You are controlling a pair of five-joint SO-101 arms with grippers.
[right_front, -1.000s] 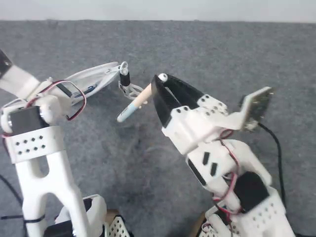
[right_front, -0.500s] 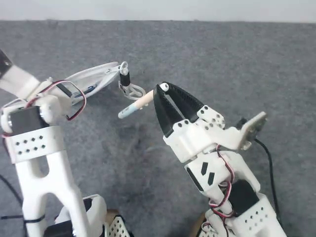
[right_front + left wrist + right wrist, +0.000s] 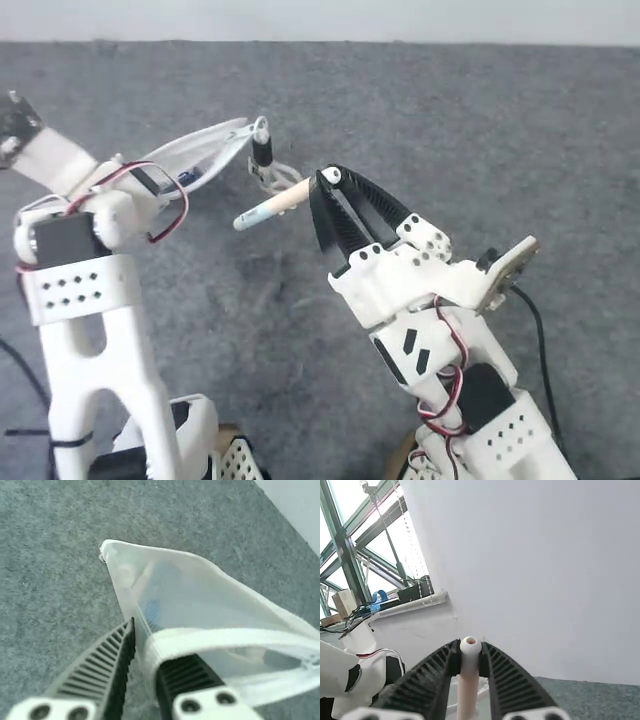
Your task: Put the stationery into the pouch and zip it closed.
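Note:
A translucent white pouch [image 3: 196, 152] hangs lifted off the grey carpet at the left, its zip pull [image 3: 262, 150] and ring dangling at the open end. My left gripper [image 3: 145, 667] is shut on the pouch's [image 3: 200, 610] white zip edge, and something blue and pale shows through the mesh inside. My right gripper [image 3: 325, 185] is shut on a cream pen [image 3: 270, 209] with a light blue tip, held slanted with the tip pointing toward the pouch mouth. In the right wrist view the pen [image 3: 468, 680] stands between the black fingers [image 3: 440, 670].
Grey carpet [image 3: 450, 120] covers the table all around. The white bases of both arms stand at the front edge. A white wall [image 3: 545, 570] and a window rise behind the scene.
The left arm has shifted the pouch slightly right. The right gripper has drawn back a little, and the pen's tip now points closer to the pouch mouth.

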